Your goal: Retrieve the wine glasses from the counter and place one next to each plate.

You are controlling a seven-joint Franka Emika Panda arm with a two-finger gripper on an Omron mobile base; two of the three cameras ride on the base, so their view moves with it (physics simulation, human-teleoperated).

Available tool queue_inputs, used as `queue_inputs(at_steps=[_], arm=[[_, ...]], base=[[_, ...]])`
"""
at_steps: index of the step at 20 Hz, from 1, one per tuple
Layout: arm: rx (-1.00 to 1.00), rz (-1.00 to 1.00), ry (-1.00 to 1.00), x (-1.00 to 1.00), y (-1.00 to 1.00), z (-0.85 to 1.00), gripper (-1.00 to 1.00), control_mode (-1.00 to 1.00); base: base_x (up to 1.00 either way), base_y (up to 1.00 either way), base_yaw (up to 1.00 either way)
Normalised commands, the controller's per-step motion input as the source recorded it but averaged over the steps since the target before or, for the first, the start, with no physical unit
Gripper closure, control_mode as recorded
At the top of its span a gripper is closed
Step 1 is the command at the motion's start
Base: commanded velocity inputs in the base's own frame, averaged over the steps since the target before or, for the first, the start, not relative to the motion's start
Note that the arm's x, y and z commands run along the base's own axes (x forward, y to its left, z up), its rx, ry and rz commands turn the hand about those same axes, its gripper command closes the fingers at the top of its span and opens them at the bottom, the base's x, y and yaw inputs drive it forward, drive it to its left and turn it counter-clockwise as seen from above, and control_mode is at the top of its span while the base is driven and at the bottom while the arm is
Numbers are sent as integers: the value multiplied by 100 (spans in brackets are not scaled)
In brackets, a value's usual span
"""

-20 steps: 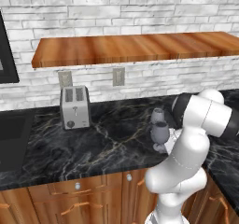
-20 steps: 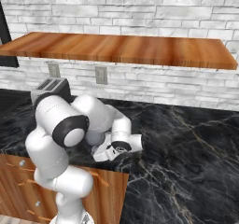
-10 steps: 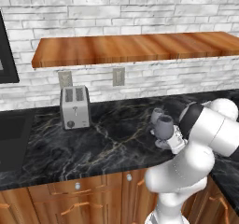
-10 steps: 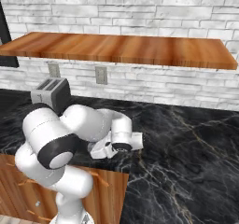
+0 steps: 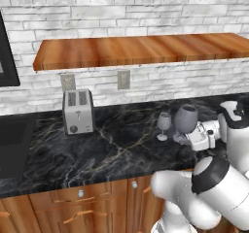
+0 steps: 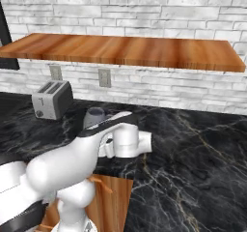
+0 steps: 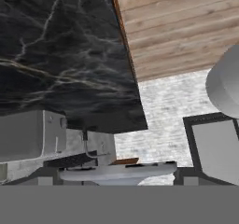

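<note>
Two smoky grey wine glasses are on the right of the black marble counter. One wine glass stands on its foot on the counter. The other wine glass is raised just right of it, with my gripper shut on its base. In the hand view its round foot lies across the gap between my fingertips. From the right base view its bowl pokes up behind my forearm. The plates are out of view.
A silver toaster stands at the back left of the counter, also visible in the right base view. A brown wooden shelf hangs above on the brick wall. A dark sink recess lies at the far left.
The held glass has risen and shifted right, apart from the standing glass. My elbow has swung down and toward the front.
</note>
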Motion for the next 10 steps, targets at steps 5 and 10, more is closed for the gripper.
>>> queue_inputs(at_steps=[5, 10], arm=[[0, -12, 0, -67, 0, 100, 100, -100], [0, -4, 0, -67, 0, 92, 100, -100]], base=[[0, 0, 0], [0, 0, 0]])
